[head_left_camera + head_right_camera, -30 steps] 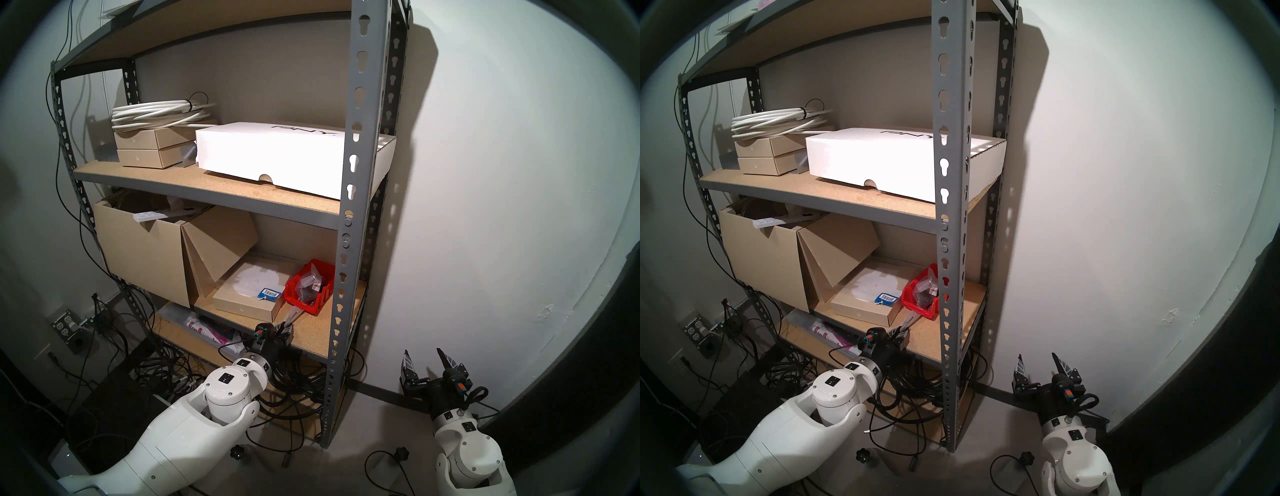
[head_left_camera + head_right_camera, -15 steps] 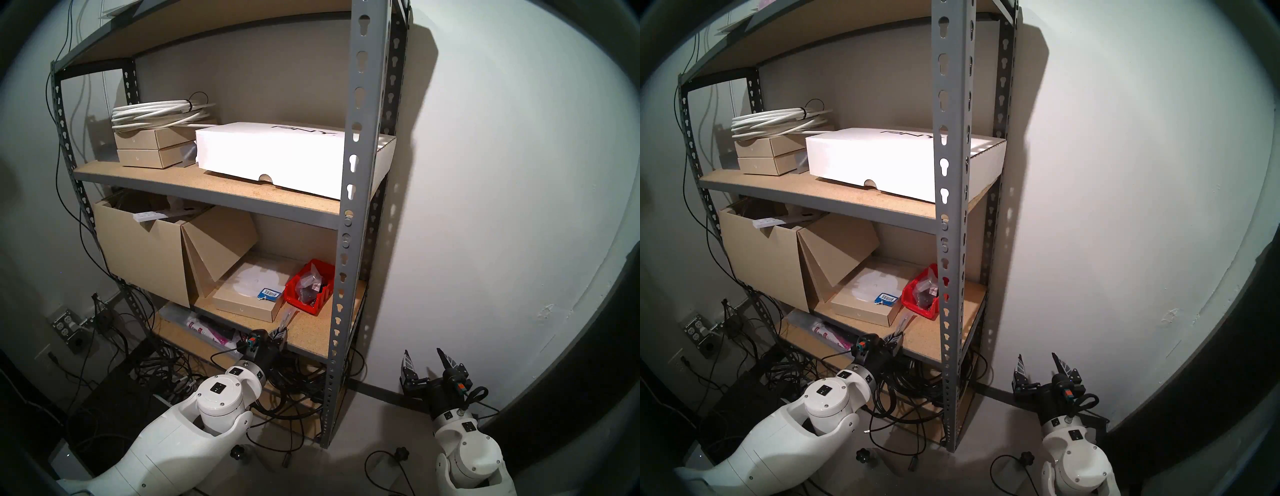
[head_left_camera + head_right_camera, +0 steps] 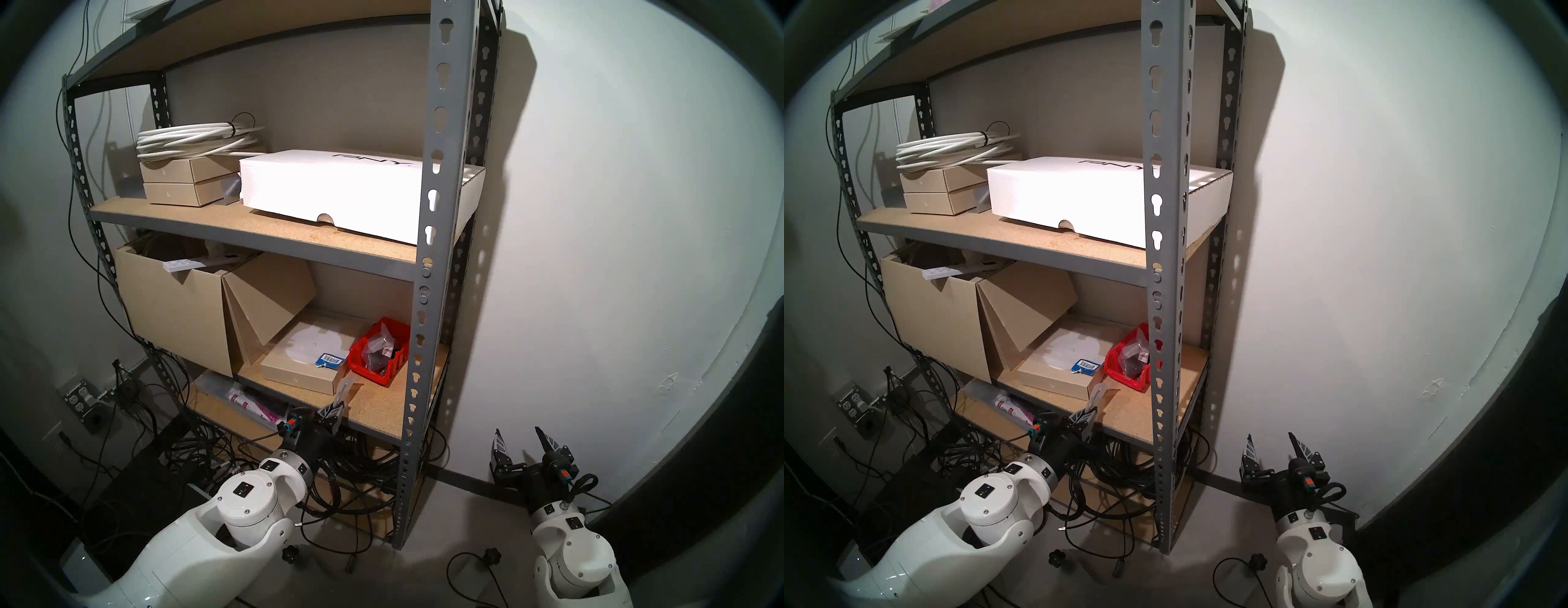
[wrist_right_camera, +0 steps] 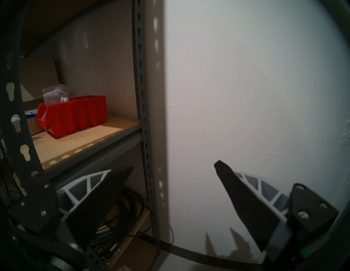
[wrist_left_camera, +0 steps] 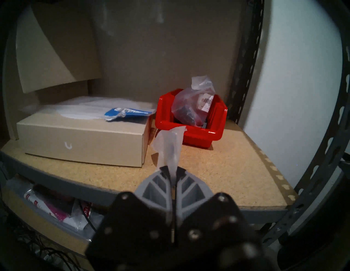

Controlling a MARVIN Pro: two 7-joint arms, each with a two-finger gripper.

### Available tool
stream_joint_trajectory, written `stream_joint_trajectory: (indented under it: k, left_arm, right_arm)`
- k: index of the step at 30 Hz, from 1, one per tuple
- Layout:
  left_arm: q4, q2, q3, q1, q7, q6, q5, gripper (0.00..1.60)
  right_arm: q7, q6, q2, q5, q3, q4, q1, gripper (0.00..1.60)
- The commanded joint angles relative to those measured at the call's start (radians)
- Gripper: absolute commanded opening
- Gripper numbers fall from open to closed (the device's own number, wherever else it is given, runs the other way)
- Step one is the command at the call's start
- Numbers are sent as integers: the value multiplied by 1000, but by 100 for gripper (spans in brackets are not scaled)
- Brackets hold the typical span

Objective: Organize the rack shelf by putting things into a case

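Note:
At the front edge of the tan rack shelf (image 3: 382, 407) (image 5: 217, 170) my left gripper (image 3: 335, 411) (image 5: 171, 169) is shut on a small clear plastic bag (image 3: 344, 388) (image 5: 168, 145). The bag sticks up out of the fingertips. The red case (image 3: 369, 373) (image 5: 197, 135) (image 4: 75, 113) stands further back on the shelf, right of the gripper's line. A second clear bag (image 5: 191, 107) with a barcode label sits inside it. Low by the wall, right of the rack, my right gripper (image 3: 518, 437) (image 4: 174, 166) is open with nothing between its fingers.
A flat tan box (image 3: 297, 369) carrying a white disc and a blue packet lies just left of the case. A large open cardboard box (image 3: 169, 314) fills the shelf's left. The grey front upright (image 3: 418, 339) stands right of the case. Cables (image 3: 360, 467) tangle below.
My left jaws closed on the bag, and the arm drew up and back toward the shelf's front edge, raising the bag off the board. The right arm stayed still.

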Motion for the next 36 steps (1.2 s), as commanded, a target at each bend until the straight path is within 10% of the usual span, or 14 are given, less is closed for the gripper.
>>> stream_joint_trajectory:
  k: [1, 36]
  left_arm:
    - [-71, 23, -22, 9, -8, -4, -9, 0]
    - [9, -121, 63, -319, -90, 227, -19, 0]
  right_arm:
    - [0, -2, 0, 0, 0, -20, 1, 160]
    - [0, -3, 0, 0, 0, -20, 1, 160]
